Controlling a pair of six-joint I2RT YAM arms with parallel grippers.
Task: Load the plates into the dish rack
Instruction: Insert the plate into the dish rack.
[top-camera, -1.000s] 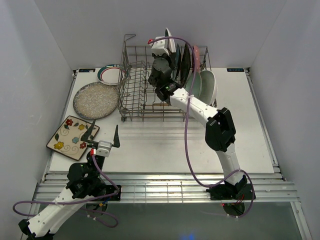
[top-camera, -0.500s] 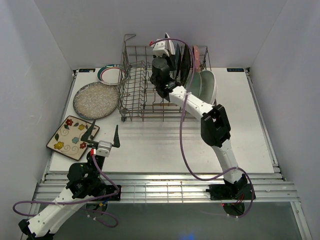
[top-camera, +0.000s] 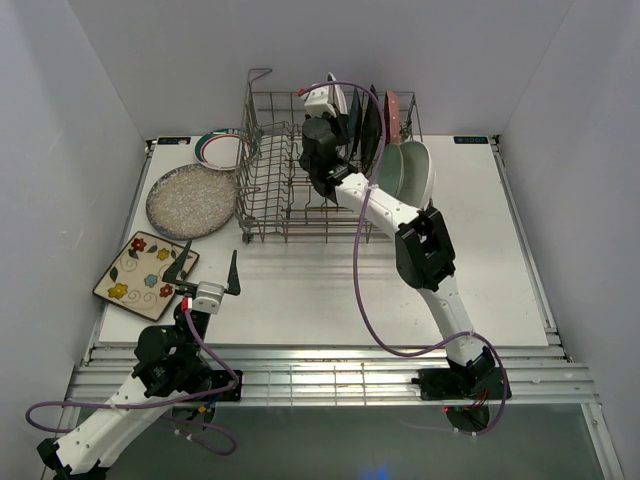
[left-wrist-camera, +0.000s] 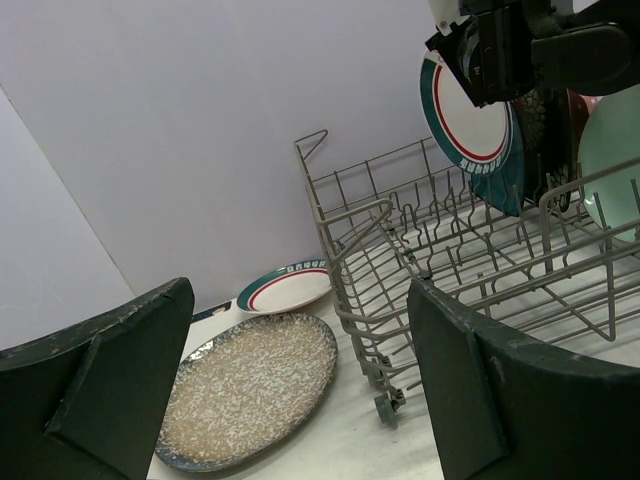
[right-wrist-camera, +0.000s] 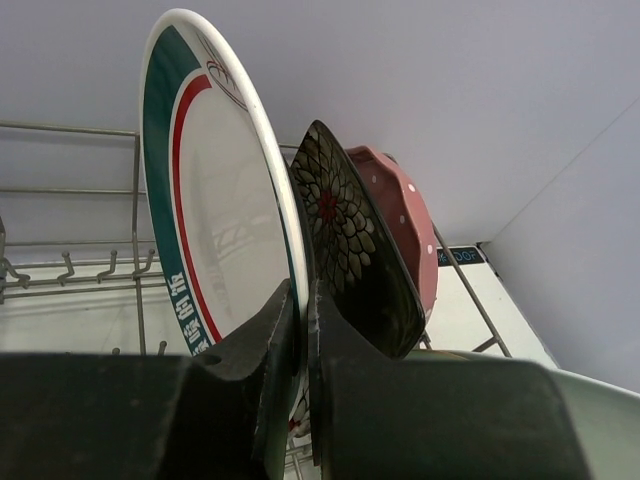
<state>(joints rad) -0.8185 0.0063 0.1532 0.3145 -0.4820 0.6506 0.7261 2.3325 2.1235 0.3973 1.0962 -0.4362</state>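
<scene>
Gripped by its rim in my shut right gripper (right-wrist-camera: 305, 312), a white plate with green and red rings (right-wrist-camera: 215, 200) stands on edge over the dish rack (top-camera: 262, 190). Right behind it stand the black floral plate (right-wrist-camera: 350, 235) and the pink plate (right-wrist-camera: 400, 205). A mint plate (top-camera: 392, 172) and a white oval plate (top-camera: 422, 172) lean at the rack's right end. My right gripper (top-camera: 325, 108) is at the rack's back middle. My left gripper (top-camera: 208, 272) hangs open and empty over the table's front left. Its fingers (left-wrist-camera: 500, 400) frame the speckled grey plate (left-wrist-camera: 250, 385).
Three plates lie flat on the table left of the rack: a second rimmed plate (top-camera: 222, 148) at the back, the speckled grey one (top-camera: 192, 200), and a cream flowered square plate (top-camera: 146, 273) near the front. The rack's left half (left-wrist-camera: 400, 270) holds no plates. Walls close in on three sides.
The right arm's elbow has drawn in toward the rack and the wrist has turned, with the rimmed plate still held on edge beside the black floral plate. The left arm has not moved.
</scene>
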